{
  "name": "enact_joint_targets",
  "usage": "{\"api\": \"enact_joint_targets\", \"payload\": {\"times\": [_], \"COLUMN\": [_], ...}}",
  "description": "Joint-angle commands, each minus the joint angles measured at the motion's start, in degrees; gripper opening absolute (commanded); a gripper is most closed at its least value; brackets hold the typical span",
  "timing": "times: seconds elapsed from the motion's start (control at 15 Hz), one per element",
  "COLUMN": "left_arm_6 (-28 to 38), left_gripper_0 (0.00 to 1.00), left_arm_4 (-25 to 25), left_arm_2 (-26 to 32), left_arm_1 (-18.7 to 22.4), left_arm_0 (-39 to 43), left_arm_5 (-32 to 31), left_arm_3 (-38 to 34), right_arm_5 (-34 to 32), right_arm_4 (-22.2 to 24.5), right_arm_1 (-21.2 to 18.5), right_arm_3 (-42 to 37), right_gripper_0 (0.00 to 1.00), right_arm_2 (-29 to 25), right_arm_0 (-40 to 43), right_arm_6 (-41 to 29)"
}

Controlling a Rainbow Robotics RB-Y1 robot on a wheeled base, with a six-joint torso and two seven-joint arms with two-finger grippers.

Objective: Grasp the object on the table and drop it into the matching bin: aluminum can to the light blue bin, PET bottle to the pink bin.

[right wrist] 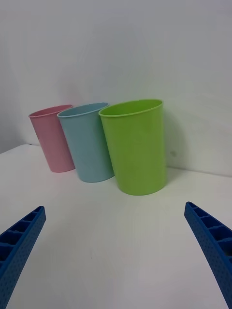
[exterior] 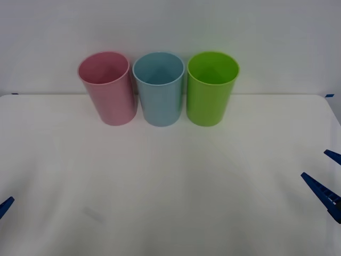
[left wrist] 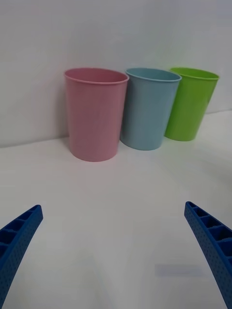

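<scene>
The pink bin [exterior: 109, 90] [left wrist: 94, 116] and the light blue bin [exterior: 160, 93] [right wrist: 87, 145] stand upright side by side at the back of the white table [exterior: 170, 186]. The object, whether PET bottle or aluminum can, is out of view. My right gripper [exterior: 314, 164] [right wrist: 115, 210] hovers open at the table's right edge, nothing between its fingers. My left gripper [left wrist: 113, 207] is open too and holds nothing; one blue fingertip [exterior: 6, 205] of it shows at the left edge in the front view.
A green bin [exterior: 211, 90] [right wrist: 136, 147] [left wrist: 190, 104] stands to the right of the light blue one, the three nearly touching in a row along the back wall. A faint grey smudge [exterior: 93, 214] marks the tabletop at the front left.
</scene>
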Motion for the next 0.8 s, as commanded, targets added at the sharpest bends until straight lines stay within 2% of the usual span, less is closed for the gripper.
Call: {"api": "enact_joint_targets", "payload": {"times": [0.07, 0.53, 0.8], "left_arm_6": [-0.36, -0.19, -0.19], "left_gripper_0": [1.00, 1.00, 1.00], "left_arm_4": [0.56, 0.65, 0.65], "left_arm_2": [-1.25, -4.86, -4.86], "left_arm_1": [-0.07, -0.07, -0.07], "left_arm_0": [0.33, -1.51, -1.51], "left_arm_5": [0.09, 0.27, 0.27], "left_arm_3": [0.01, -0.08, -0.08], "right_arm_5": [0.00, 0.00, 0.00], "right_arm_4": [0.00, 0.00, 0.00], "right_arm_1": [0.00, 0.00, 0.00], "right_arm_3": [0.00, 0.00, 0.00], "right_gripper_0": [1.00, 1.00, 1.00], "right_arm_2": [0.00, 0.00, 0.00], "right_arm_0": [0.00, 0.00, 0.00], "right_arm_6": [0.00, 0.00, 0.00]}}
